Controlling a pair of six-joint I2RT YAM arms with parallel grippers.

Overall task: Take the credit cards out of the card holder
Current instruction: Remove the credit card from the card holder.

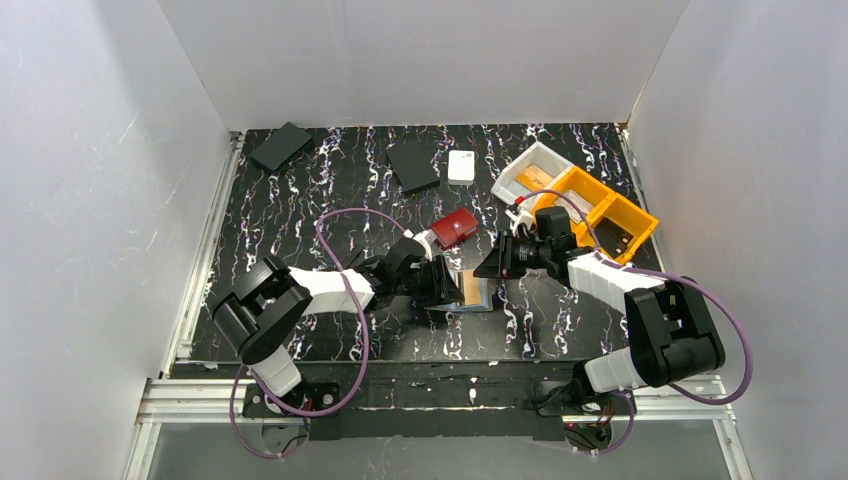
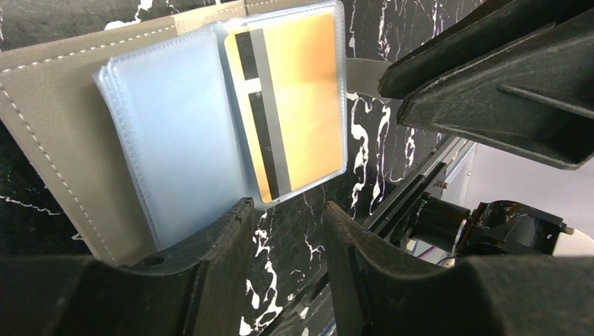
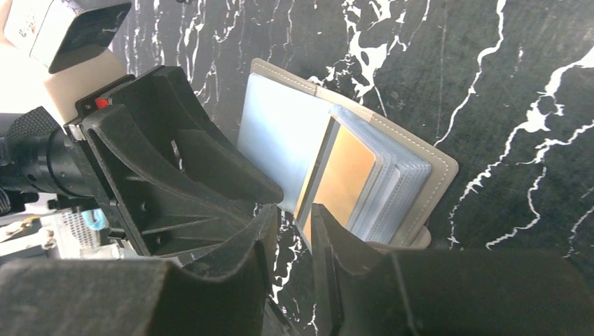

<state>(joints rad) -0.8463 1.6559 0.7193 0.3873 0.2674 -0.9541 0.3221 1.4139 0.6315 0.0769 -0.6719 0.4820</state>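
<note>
orange card (image 3: 340, 175) is judged light, stiff, slick in card holder (image 3: 438, 171); edge pinch advised | left gripper (image 2: 284, 210) parted, empty | right gripper (image 3: 291, 224) narrow-set, hold cannot be told

A lab test cell: white panels (image 1: 100, 150) enclose a marbled table (image 1: 280, 200).
</note>
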